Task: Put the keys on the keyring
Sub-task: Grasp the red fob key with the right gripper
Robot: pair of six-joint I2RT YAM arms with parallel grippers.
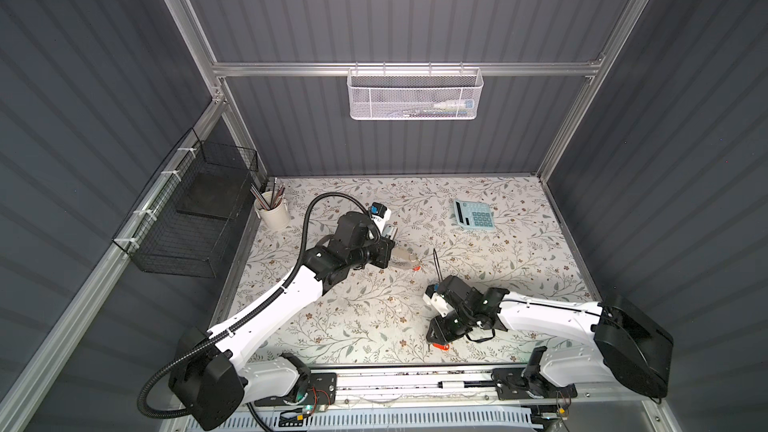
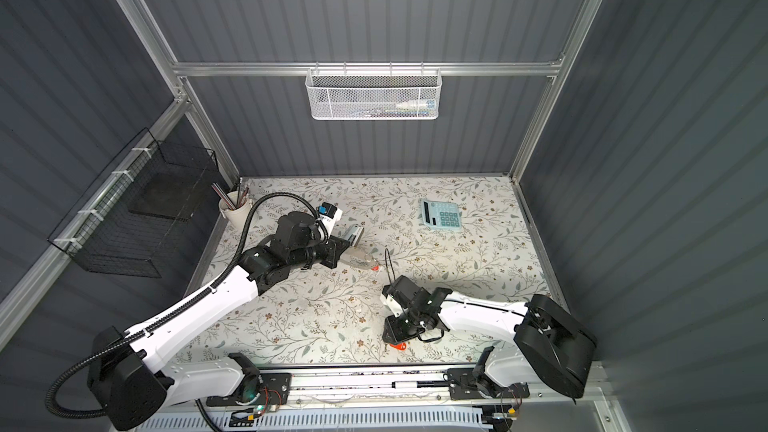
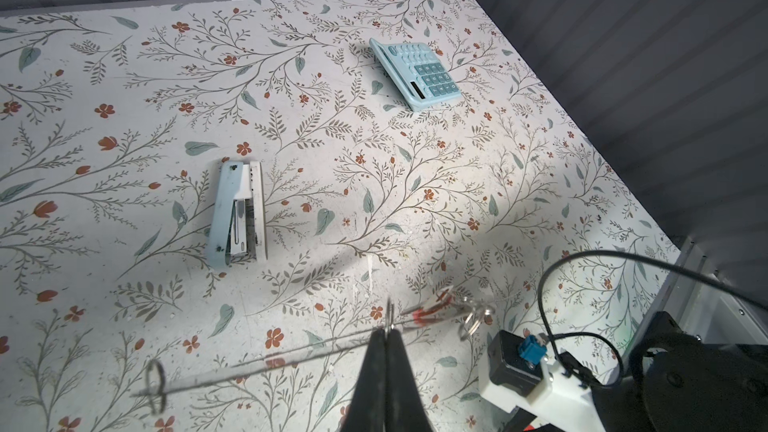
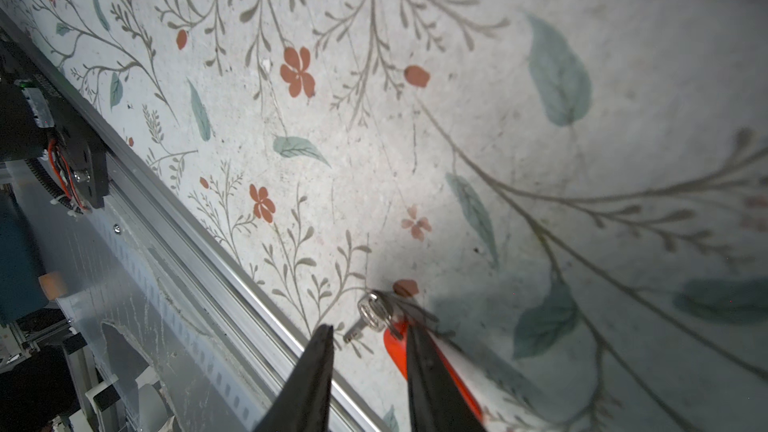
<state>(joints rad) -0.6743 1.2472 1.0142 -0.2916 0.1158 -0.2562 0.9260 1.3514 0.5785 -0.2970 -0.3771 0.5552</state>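
Note:
My left gripper (image 3: 389,328) is shut on the keyring (image 3: 279,360), a thin gray plate seen edge-on and held above the table. One key with a red tag (image 3: 430,310) and small metal rings hangs at the plate's far end. In both top views this gripper (image 1: 391,244) (image 2: 346,244) is mid-table with that red tag (image 1: 417,268) at its tip. My right gripper (image 4: 370,336) is low at the front edge, jaws apart. A second key (image 4: 395,347), a red tag with a silver key on its ring, lies against one finger (image 4: 419,359). A top view shows it (image 1: 444,347) under that gripper (image 1: 437,340).
A pale blue stapler (image 3: 239,214) lies beyond the left gripper. A blue calculator (image 1: 473,214) sits at the back right and a cup of pencils (image 1: 272,211) at the back left. The metal front rail (image 4: 232,268) runs close to the right gripper.

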